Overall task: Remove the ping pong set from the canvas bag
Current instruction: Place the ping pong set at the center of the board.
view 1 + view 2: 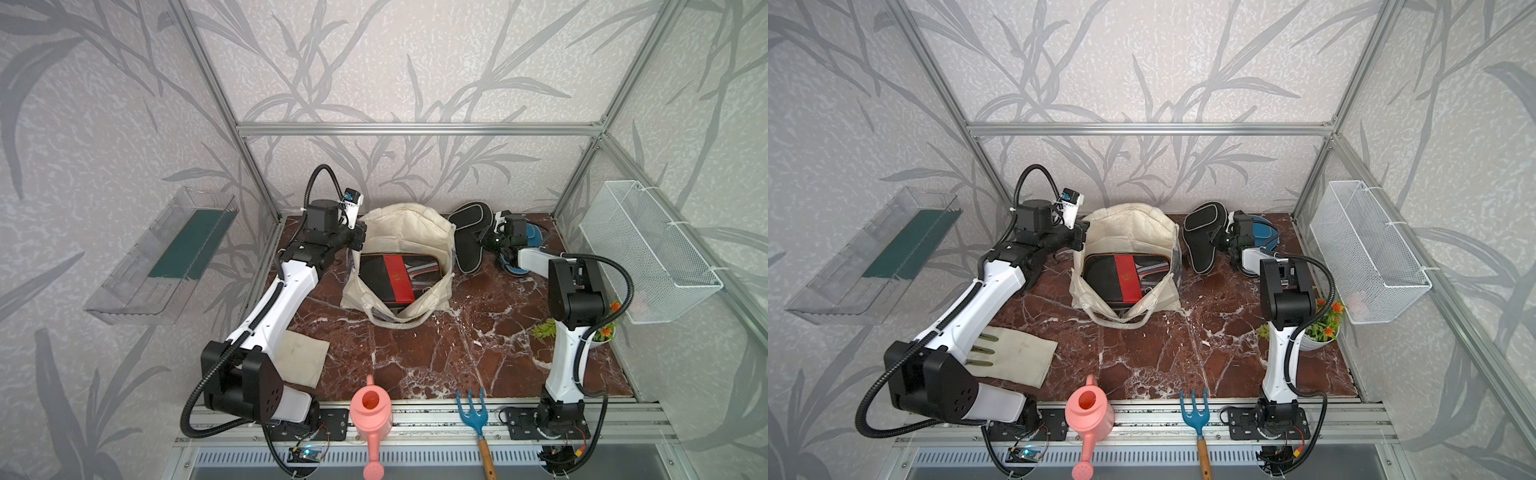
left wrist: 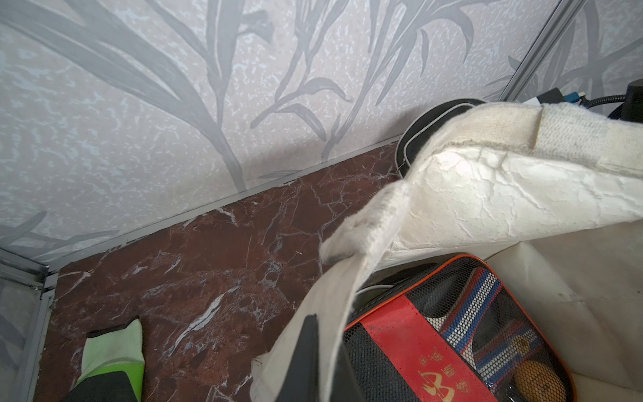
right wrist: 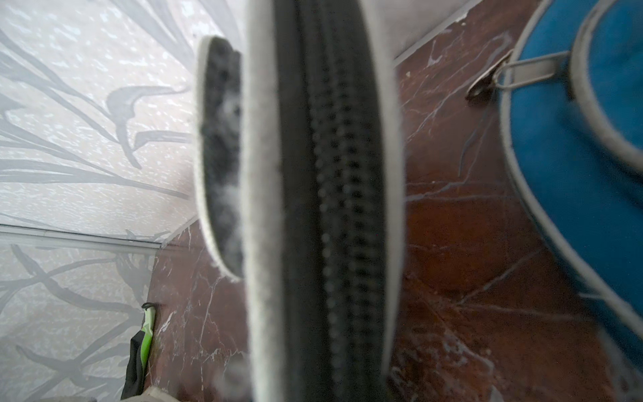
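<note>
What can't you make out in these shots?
Whether the right hand grips the black case: right arm blocks top views; blurred case edge fills right wrist view.
Anything under the mesh case: canvas bag walls hide it in both top views.
The blue case: mostly behind that arm, cropped in right wrist view.

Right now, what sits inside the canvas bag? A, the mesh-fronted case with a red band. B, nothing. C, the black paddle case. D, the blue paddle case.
A: the mesh-fronted case lies in the canvas bag; the black paddle case and blue paddle case sit outside.
</note>
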